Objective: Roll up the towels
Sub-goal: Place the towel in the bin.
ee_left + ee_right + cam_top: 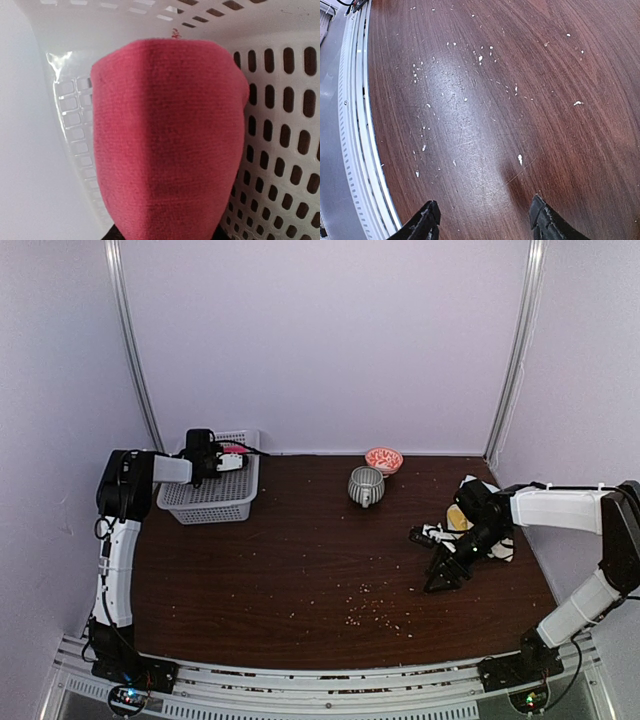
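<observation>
Step, apparently: depositing. Left claw (240,456) grips pink towel (167,135) over basket (210,502), far-left corner — next, release. Right claw (484,214) open, empty, near right-edge towels (458,517).

High overview; two close wrist views

The left gripper (238,456) held a pink towel (233,448) over the basket (205,502) in the far left corner, while the right gripper (445,576) sat beside crumpled towels (458,517) near the right edge.

Soft even light; sheen on table (451,102), pink towel (165,140) blurred.
</observation>
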